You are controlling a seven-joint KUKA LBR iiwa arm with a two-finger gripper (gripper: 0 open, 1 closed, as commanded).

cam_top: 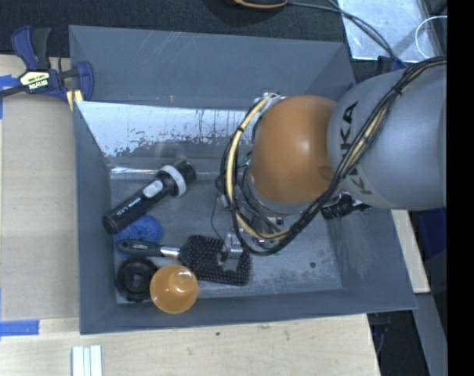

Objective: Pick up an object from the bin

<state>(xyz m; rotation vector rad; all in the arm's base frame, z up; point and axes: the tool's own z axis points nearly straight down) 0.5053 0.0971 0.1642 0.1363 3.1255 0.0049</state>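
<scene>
My gripper (235, 244) pokes out from under the orange wrist cover, low over the front middle of the bin floor. Right below it lies a black bristly brush head (211, 257), and the gripper's tip is at the brush's right part, touching it or just above it. To the left of the brush an orange ball (174, 288) rests against the front wall.
Left of the ball sits a black round thing (134, 276), with a blue lump (143, 229) and the brush's black, silver-necked handle (152, 249) behind it. A black torch with a white band (149, 196) lies slanted at the back left. The arm covers the bin's right half.
</scene>
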